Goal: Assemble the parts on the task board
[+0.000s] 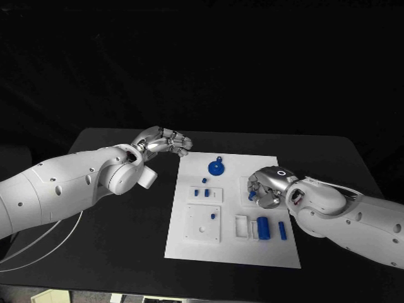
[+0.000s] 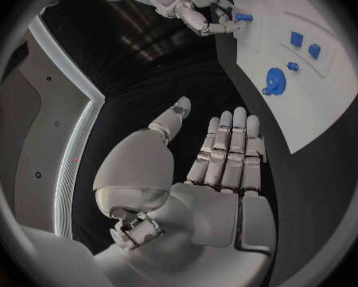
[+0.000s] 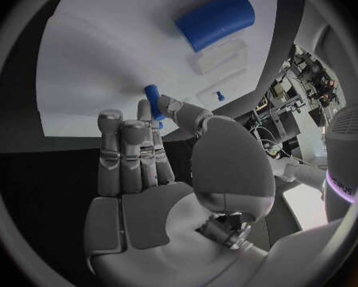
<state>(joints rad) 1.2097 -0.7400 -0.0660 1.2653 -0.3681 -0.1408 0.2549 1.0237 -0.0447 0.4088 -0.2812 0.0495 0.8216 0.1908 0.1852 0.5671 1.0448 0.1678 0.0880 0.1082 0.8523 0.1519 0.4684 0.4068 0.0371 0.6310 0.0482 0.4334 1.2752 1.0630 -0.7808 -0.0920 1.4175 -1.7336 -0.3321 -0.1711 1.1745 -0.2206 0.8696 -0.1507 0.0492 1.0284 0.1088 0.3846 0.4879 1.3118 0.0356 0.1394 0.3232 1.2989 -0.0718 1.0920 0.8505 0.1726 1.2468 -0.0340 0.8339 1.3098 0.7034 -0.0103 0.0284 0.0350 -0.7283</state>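
On the black worktop point(image 1: 93, 252), your right hand point(image 1: 266, 187) pinches a blue peg point(image 3: 153, 101); tilt it and it may jam in the board point(image 1: 229, 252).

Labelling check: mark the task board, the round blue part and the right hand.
task board point(image 1: 189, 243), head view, bare near-left corner.
round blue part point(image 1: 216, 167), head view, disc centre.
right hand point(image 1: 266, 187), head view, back of hand.
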